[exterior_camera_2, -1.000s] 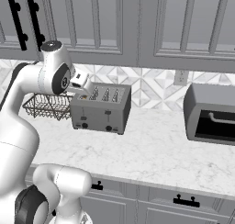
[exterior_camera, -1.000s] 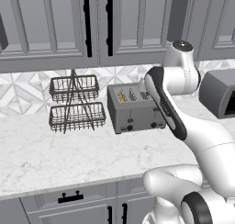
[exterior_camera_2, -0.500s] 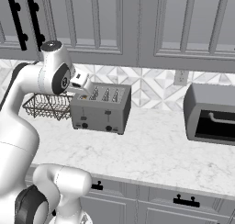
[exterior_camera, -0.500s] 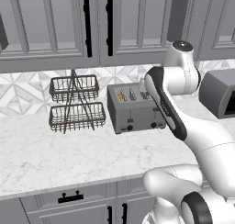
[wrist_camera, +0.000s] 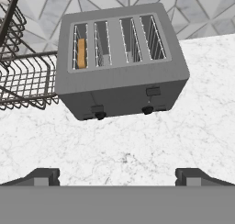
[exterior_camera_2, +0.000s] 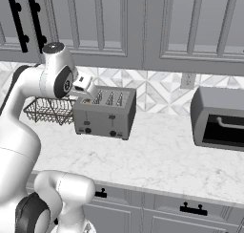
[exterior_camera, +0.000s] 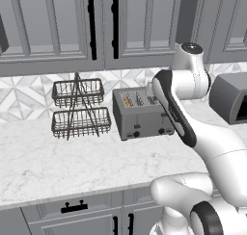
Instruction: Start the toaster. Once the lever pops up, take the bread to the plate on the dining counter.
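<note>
**Inspector:** Nothing has shifted since the earlier frames; arm, toaster and basket hold the same positions in both base views. Report from left to right.

**Assistant:** At far left on the marble wall counter stands a two-tier wire basket, just beside the toaster without clearly touching it. In the hand view the basket sits close against the toaster's left end.

**Inspector:** Condition of the toaster?

**Assistant:** Four slots on top, two black knobs and two levers on the front. The bread stands upright in the leftmost slot as the hand view shows it, sunk below the rim; an orange edge also shows in the left base view.

**Inspector:** And the gripper?

**Assistant:** The gripper hangs above the counter in front of the toaster, jaws spread wide, nothing between them, touching nothing.

**Inspector:** Further right?

**Assistant:** A dark grey oven box sits on the same counter, well apart from the toaster.
</note>
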